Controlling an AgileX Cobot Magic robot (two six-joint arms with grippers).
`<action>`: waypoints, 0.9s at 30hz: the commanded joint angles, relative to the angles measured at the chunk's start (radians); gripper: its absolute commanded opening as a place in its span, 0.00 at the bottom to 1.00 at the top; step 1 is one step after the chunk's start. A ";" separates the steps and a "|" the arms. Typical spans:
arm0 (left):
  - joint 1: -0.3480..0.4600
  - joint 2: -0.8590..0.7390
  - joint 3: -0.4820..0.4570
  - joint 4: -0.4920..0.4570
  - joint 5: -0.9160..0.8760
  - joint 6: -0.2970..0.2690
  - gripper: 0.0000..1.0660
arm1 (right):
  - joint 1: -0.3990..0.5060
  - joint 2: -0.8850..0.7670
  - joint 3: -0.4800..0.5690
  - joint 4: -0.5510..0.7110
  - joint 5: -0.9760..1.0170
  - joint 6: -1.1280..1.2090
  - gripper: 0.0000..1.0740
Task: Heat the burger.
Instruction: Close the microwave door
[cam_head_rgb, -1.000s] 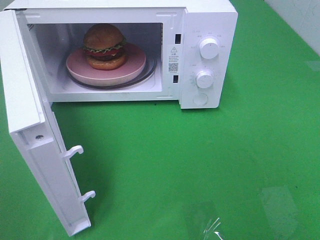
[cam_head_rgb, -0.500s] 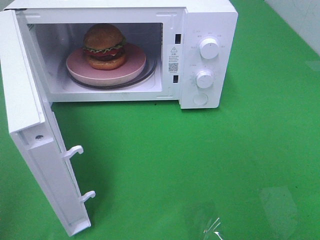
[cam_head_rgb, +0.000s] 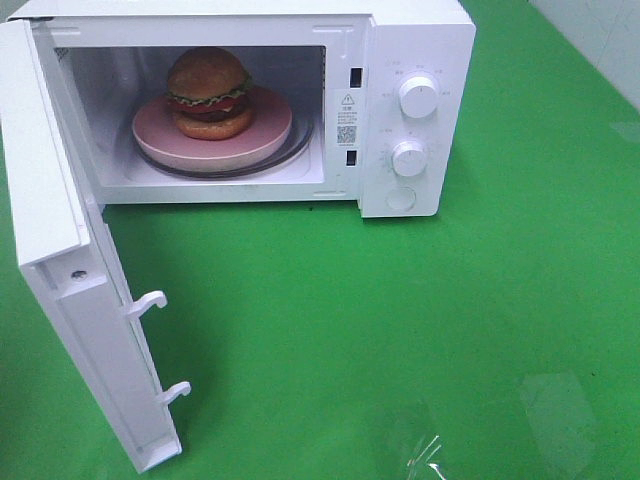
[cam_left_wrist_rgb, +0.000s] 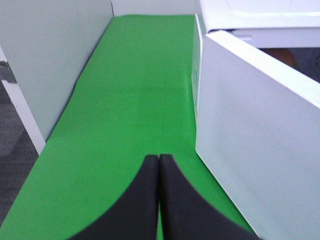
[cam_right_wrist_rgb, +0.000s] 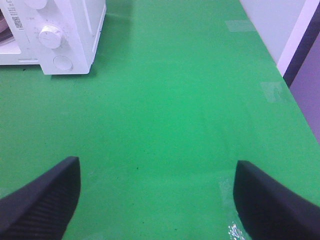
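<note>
Farthest left, seen from my left wrist, a pale partition stands along the edge of the desk, with a strip of grey floor beyond it. The desk is covered all over in flat bright green. My left fingers are clenched tip to tip with nothing between them, and they hang over the green just beside the outer face of the white microwave door. That door is swung wide open towards the front, and its two latch hooks stick out of the edge. The microwave sits at the back of the desk. Inside its cavity the burger stands upright on a pink plate, a little left of the plate's middle. Right of the cavity is the control panel, where an upper knob, a lower knob and a round button run downwards. Near the front edge a scrap of clear film lies on the green. My right fingers are released and spread wide, holding nothing, over bare green well apart from the microwave. Two pale tape patches mark the cloth near the right edge, where a white wall closes the room
</note>
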 joint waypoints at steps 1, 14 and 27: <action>-0.003 0.061 0.087 0.002 -0.286 0.011 0.00 | -0.006 -0.026 0.002 -0.002 -0.013 0.013 0.69; -0.003 0.319 0.241 0.003 -0.741 0.007 0.00 | -0.006 -0.026 0.002 -0.002 -0.013 0.013 0.69; -0.003 0.682 0.241 0.288 -1.032 -0.188 0.00 | -0.006 -0.026 0.002 -0.002 -0.013 0.013 0.69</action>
